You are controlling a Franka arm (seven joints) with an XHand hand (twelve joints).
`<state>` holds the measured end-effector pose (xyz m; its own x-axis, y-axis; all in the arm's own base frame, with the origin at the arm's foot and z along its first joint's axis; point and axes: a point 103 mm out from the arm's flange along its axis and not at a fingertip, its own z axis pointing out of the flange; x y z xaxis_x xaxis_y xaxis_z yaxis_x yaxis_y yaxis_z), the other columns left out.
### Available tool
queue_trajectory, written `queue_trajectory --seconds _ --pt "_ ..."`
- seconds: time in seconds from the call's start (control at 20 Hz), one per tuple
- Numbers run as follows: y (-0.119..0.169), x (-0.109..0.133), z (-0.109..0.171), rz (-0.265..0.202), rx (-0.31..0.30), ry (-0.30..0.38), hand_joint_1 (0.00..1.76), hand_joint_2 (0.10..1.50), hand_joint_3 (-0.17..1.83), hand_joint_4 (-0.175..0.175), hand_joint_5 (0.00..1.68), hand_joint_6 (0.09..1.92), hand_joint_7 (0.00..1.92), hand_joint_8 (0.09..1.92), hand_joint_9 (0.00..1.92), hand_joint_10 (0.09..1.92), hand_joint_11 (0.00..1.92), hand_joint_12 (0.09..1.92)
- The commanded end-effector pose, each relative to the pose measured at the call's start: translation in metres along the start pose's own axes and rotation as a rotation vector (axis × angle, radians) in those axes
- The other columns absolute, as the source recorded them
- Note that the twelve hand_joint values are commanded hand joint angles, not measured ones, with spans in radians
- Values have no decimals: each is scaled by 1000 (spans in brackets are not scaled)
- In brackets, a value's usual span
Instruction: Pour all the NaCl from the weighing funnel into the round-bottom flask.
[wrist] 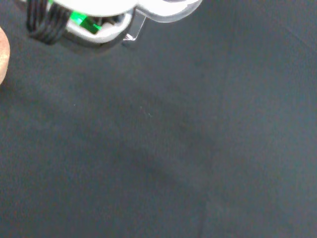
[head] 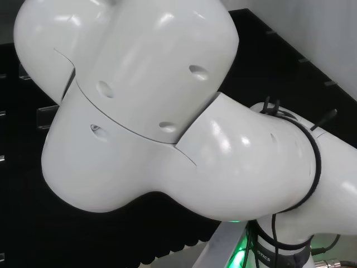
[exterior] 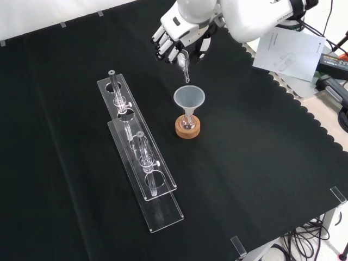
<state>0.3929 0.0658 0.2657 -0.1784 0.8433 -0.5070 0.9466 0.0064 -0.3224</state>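
Note:
In the front view the hand hangs above the cloth near the top, its fingers curled round a small clear weighing funnel. The funnel's narrow tip points down and ends just above the rim of a wide clear funnel. That wide funnel sits in the neck of a small round-bottom flask, which rests on a cork ring. An edge of the cork ring shows in the wrist view. What the weighing funnel holds is too small to tell.
Left of the flask in the front view lies one long clear rack with glass tubes in it. A white paper sheet lies at the cloth's far right edge. The arm's white links take up most of the head view.

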Motion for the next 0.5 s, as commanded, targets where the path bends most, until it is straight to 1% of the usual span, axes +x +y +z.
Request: queue_trajectory --seconds 0.05,0.5 --pt "4 5 -2 -4 5 -29 1080 687 734 175 1116 981 591 653 866 448 622 1238" --pt "5 8 -8 -5 10 -95 1080 686 735 175 1117 980 590 653 865 448 621 1238"
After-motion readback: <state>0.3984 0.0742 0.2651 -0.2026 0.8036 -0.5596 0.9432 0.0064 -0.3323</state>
